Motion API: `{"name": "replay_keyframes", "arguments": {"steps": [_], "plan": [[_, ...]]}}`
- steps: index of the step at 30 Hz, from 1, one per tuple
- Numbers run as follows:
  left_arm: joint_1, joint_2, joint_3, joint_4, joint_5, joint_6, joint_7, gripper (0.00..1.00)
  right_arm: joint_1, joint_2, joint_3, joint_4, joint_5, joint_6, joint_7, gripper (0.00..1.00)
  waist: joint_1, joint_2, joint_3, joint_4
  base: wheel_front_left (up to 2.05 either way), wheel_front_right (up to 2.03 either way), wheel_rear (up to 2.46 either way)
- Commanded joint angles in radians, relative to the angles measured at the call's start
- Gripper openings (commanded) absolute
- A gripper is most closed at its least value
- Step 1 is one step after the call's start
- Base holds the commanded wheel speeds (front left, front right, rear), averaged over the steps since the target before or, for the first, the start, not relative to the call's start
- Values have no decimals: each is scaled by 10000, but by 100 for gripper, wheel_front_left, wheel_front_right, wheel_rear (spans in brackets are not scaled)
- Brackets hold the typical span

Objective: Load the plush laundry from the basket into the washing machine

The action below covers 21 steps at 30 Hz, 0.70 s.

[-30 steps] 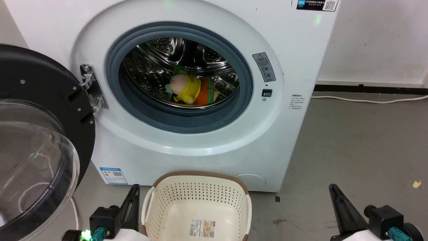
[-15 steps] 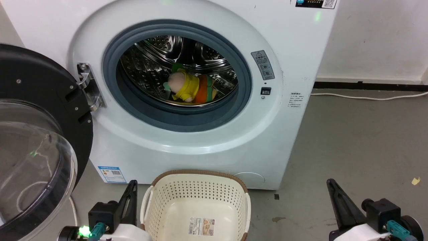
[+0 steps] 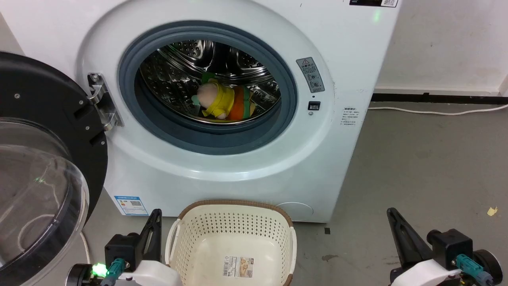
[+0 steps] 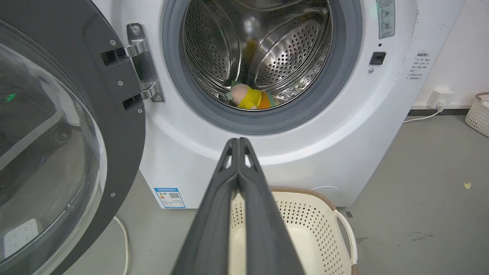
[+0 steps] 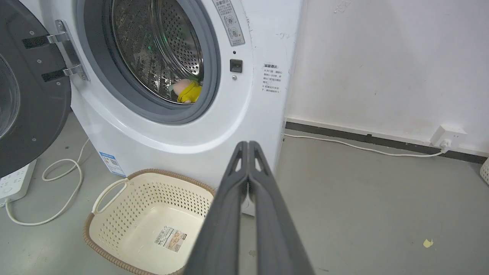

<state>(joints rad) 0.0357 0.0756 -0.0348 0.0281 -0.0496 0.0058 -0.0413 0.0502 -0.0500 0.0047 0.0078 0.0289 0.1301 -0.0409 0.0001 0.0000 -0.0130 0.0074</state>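
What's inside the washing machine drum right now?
On the drum floor lie the yellow doll and, beside it, the orange bun plush. The doll covers part of the bun.

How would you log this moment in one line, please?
peach-headed doll, orange bun plush: in drum; basket: empty; door: open; left gripper: shut; right gripper: shut

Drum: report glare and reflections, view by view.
Head view: bright highlights streak the drum; a green glint sits on the door glass. Left wrist view: broad soft sheen across the drum's ribs. Right wrist view: small green reflection on the drum wall.
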Motion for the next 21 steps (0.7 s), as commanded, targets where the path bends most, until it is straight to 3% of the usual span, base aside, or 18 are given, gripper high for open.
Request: {"name": "replay_keyframes", "arguments": {"steps": [1, 21], "plan": [[-179, -41, 59, -73, 98, -24, 43, 0, -187, -2, -24, -51, -72, 5, 38, 0, -1, 0, 2, -2, 0, 0, 0], [-357, -254, 348, -281, 496, -58, 413, 0, -502, -2, -47, -78, -289, 6, 409, 0, -1, 0, 130, -74, 0, 0, 0]]}}
